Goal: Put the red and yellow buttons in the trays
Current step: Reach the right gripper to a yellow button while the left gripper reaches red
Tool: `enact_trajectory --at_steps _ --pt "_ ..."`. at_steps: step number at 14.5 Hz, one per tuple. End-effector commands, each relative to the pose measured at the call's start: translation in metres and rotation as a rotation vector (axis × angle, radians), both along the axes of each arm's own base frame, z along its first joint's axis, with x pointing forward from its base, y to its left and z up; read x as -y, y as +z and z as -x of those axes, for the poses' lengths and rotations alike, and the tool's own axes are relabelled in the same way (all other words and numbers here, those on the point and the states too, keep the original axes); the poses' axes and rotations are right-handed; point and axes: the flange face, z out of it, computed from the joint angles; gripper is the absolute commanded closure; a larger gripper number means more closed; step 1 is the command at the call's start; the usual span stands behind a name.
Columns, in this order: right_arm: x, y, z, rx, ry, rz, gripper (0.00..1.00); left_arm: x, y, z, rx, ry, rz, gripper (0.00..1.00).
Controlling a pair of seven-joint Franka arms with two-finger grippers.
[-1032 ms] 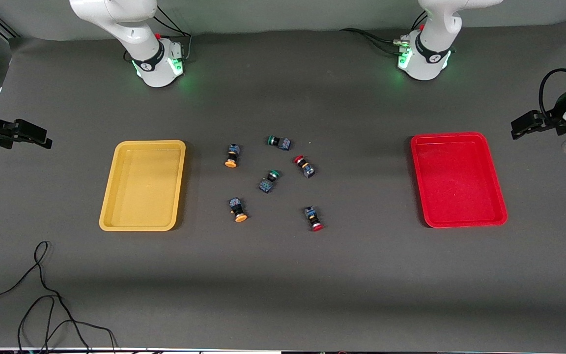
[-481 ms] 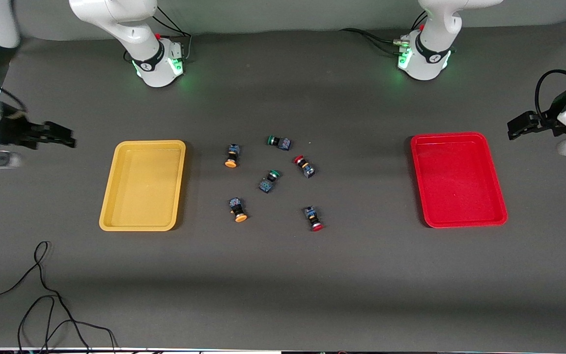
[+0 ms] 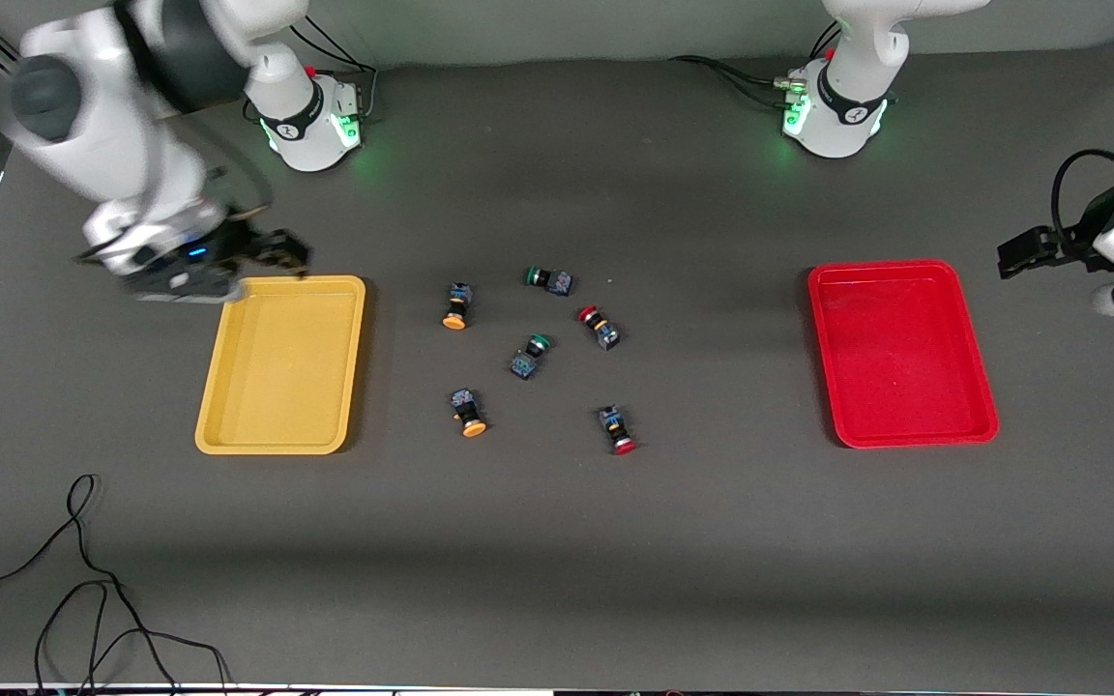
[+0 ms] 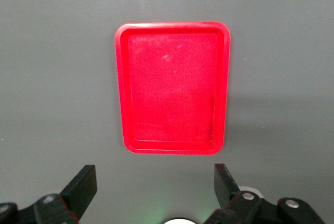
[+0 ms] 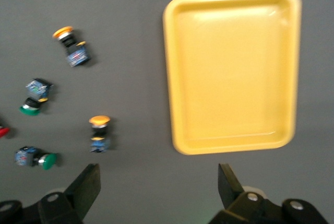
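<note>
Two yellow-capped buttons (image 3: 455, 307) (image 3: 468, 413) and two red-capped buttons (image 3: 599, 327) (image 3: 617, 430) lie on their sides mid-table, between the yellow tray (image 3: 281, 362) and the red tray (image 3: 900, 353). Both trays hold nothing. My right gripper (image 3: 291, 253) is open and empty, over the yellow tray's corner farthest from the front camera. Its wrist view shows the gripper (image 5: 158, 177), the yellow tray (image 5: 235, 72) and both yellow buttons (image 5: 70, 44) (image 5: 99, 132). My left gripper (image 3: 1011, 256) is open and empty beside the red tray, at the left arm's end. Its wrist view shows the gripper (image 4: 154, 177) and the red tray (image 4: 172, 88).
Two green-capped buttons (image 3: 548, 279) (image 3: 530, 355) lie among the others; they also show in the right wrist view (image 5: 36, 157) (image 5: 34, 96). A black cable (image 3: 83, 580) loops on the table near the front camera at the right arm's end.
My right arm has swung in from the table's end to the yellow tray's corner. My left gripper has shifted only slightly. The buttons and trays have not moved.
</note>
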Motion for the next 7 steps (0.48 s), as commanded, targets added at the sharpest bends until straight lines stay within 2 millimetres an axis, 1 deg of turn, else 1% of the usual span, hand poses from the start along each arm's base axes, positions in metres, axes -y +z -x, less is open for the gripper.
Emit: enact_trajectory --at_steps 1,2,3,4,5,7 --pt "-0.045 -0.017 0.034 0.029 -0.028 -0.020 0.00 0.002 -0.026 -0.013 -0.045 -0.025 -0.006 0.00" --pt "-0.050 -0.021 0.037 0.037 -0.022 -0.025 0.00 0.002 -0.040 -0.018 -0.057 -0.026 -0.005 0.00" --pt "-0.051 -0.025 0.038 0.038 -0.019 -0.025 0.00 0.004 -0.058 -0.026 -0.069 -0.026 -0.004 0.00" --pt "-0.060 -0.028 0.044 0.034 -0.007 -0.023 0.00 0.006 -0.080 -0.032 -0.081 -0.018 -0.004 0.00" --pt "-0.073 -0.033 0.050 0.038 0.001 -0.024 0.00 0.008 -0.104 -0.037 -0.091 -0.010 -0.002 0.00" --pt "-0.094 -0.054 0.053 0.036 -0.003 -0.020 0.00 0.010 -0.153 -0.041 -0.119 0.024 -0.002 0.00"
